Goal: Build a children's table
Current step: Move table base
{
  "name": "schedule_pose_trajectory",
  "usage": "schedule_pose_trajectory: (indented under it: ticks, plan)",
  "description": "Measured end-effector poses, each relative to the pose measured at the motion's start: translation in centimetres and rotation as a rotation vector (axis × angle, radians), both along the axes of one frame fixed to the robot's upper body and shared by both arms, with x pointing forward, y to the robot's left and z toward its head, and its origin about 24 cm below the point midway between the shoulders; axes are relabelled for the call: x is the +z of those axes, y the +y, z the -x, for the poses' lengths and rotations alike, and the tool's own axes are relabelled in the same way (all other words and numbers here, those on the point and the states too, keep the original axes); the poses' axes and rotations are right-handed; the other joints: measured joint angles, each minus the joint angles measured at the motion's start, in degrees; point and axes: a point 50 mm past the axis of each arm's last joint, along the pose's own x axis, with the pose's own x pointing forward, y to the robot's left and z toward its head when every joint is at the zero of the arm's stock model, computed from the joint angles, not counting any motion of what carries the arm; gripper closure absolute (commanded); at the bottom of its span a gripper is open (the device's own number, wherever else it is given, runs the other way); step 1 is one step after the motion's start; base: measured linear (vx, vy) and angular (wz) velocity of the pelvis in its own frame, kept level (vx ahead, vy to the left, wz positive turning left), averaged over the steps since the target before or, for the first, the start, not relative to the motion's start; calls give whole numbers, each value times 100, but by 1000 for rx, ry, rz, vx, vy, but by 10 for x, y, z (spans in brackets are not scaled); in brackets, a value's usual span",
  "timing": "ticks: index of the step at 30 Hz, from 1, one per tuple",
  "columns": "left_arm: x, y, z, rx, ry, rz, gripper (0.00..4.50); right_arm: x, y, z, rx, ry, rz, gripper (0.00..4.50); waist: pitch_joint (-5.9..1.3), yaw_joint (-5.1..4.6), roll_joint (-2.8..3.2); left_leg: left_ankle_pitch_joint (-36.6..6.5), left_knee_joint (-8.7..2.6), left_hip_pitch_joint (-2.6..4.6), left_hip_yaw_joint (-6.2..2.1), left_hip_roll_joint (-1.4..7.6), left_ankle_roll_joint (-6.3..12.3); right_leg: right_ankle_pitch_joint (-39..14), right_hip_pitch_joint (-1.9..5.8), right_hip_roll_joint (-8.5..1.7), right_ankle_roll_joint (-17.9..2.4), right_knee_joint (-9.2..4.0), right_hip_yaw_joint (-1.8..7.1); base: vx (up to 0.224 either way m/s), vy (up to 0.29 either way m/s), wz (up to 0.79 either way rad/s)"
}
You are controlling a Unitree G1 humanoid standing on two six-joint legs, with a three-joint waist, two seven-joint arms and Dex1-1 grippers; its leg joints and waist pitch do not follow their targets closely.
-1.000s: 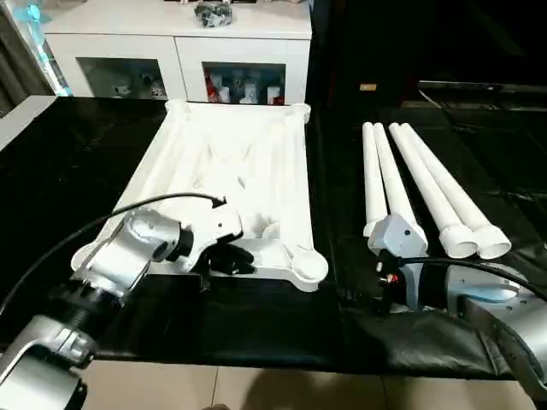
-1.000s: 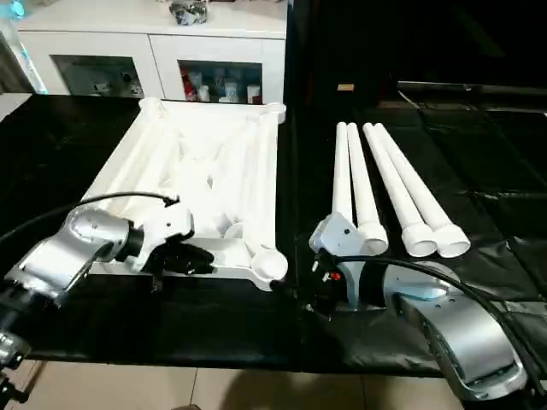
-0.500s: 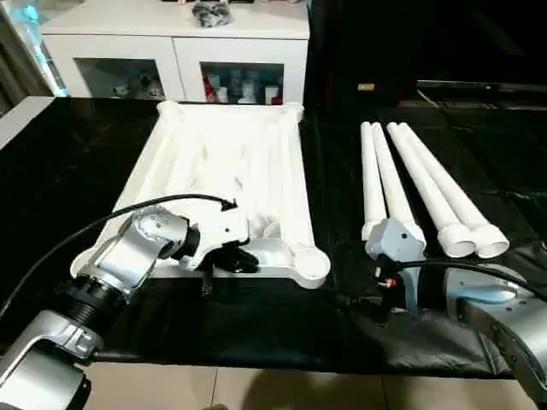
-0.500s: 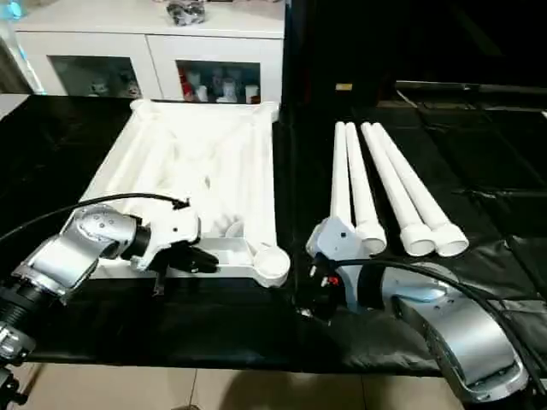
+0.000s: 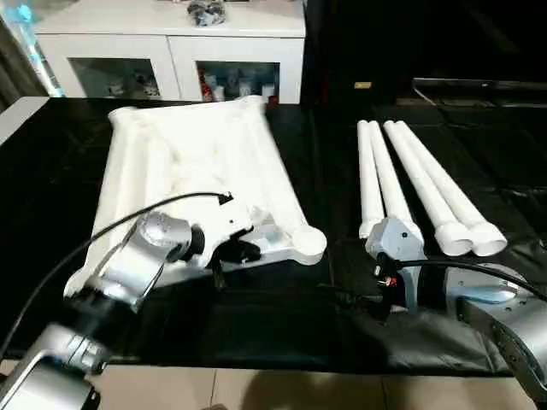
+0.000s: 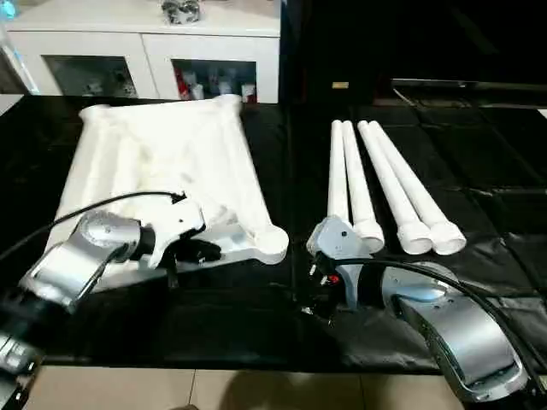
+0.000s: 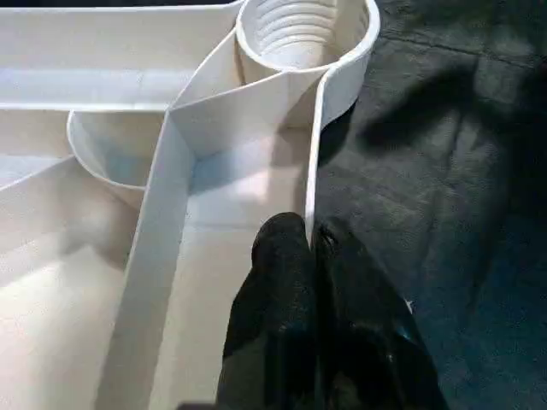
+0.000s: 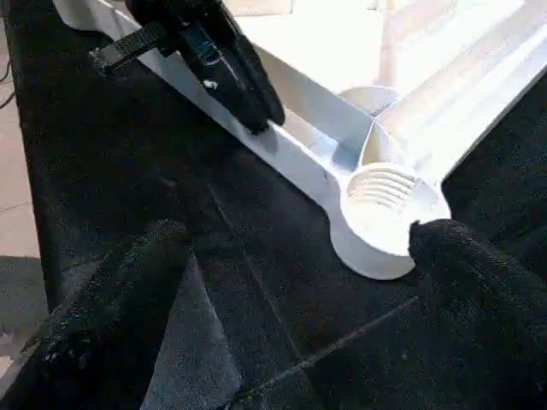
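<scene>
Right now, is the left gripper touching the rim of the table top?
Touching. In the left wrist view the left gripper is shut on the thin rim wall of the table top, one finger each side.

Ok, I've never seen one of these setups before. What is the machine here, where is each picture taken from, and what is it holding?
This is a humanoid robot with two silver arms, each ending in two black fingers. The two wide pictures come from cameras in its head, looking down at a black-covered table. The two close-ups come from cameras on its wrists.

On the table lies a white plastic table top, upside down, with ribs and a round threaded corner socket. To its right lie four white legs, side by side.

The left gripper is pinched shut on the top's thin side wall near that socket. The right gripper is open and holds nothing, low over the black cover in front of the corner. A white cabinet stands behind.
</scene>
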Motion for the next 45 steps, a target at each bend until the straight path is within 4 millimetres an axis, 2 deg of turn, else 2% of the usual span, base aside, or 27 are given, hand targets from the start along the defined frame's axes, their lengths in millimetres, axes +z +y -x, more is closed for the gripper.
schedule_pose_trajectory:
  ticks: [9,10,11,12,14,17,19,21,24,28,29,31,33,35,38,41,45]
  plan:
    - [0,-1,2,16,-3,-4,446,0,0,-1,-7,-3,-2,0,0,3,0,0,2,1,1,0,0,1,2,0,-1,0,1,0,0,0]
    - [0,-1,3,17,-4,-4,422,0,1,-2,-18,-4,-10,0,0,0,0,0,2,1,1,0,0,1,2,0,-1,0,1,0,0,0]
    - [0,-1,3,16,-5,-4,422,0,1,-3,-33,-4,-20,0,0,-2,-1,1,2,1,1,0,0,1,2,0,-1,0,1,0,0,0]
    - [1,0,3,17,-6,-2,422,0,1,-8,-69,-4,-39,0,1,-10,-1,1,2,1,1,0,0,1,1,0,-1,0,1,0,0,0]
    - [7,-1,2,15,-25,26,388,6,-3,-22,-170,-27,-93,0,0,-9,-1,4,4,2,2,-1,3,1,1,-1,-1,4,0,0,0,0]
    - [18,1,2,12,-66,47,382,23,-7,-36,-256,-83,-159,0,1,-4,-2,5,3,3,2,0,3,2,2,0,-2,4,0,0,0,0]
    - [24,7,1,22,-81,59,350,31,-2,-43,-286,-102,-209,0,0,-13,-1,5,0,4,2,0,2,1,1,0,-2,5,-1,0,0,0]
    - [31,11,2,16,-93,82,345,33,3,-51,-340,-105,-254,0,0,-24,-1,6,0,3,2,1,1,1,-1,2,-2,5,0,0,0,0]
    - [39,15,6,4,-108,112,319,30,7,-62,-423,-96,-250,0,0,-16,-1,6,-1,1,5,-1,0,1,-3,0,-2,5,0,0,0,0]
    - [45,22,11,18,-115,144,290,27,6,-85,-580,-128,-75,0,1,-18,-1,14,-1,2,5,-1,-13,2,-4,0,-3,8,0,0,0,0]
    - [48,24,13,19,-124,153,267,24,7,-93,-632,-123,-48,0,1,-21,-1,15,-2,4,5,-1,-16,2,-5,1,-3,9,1,0,0,0]
    - [54,21,15,8,-140,169,263,18,7,-102,-693,-110,-18,0,7,-12,11,17,-4,3,5,-1,-19,2,-5,0,-4,9,0,0,0,0]
    - [55,24,21,19,-147,167,245,10,8,-110,-745,-83,6,0,22,-28,48,17,-5,3,5,-2,-20,2,-5,0,-3,9,2,0,0,0]
    - [52,26,30,33,-125,169,226,2,9,-122,-799,-40,9,0,35,-52,69,19,-8,-1,6,-2,-25,2,-10,1,-4,10,2,0,0,0]
    - [49,23,39,29,-93,181,221,-3,4,-134,-887,20,-9,0,42,-32,56,21,-16,-6,5,2,-26,2,-18,7,-4,10,-1,0,0,0]
    - [51,22,42,32,-103,179,184,1,3,-144,-927,17,-15,0,42,-21,56,21,-16,-7,6,2,-26,2,-18,5,-4,10,-2,0,0,0]
    - [52,20,45,33,-92,183,165,4,5,-156,-958,-5,-29,0,42,-22,57,21,-14,-7,6,1,-26,2,-17,4,-4,10,-1,0,0,0]
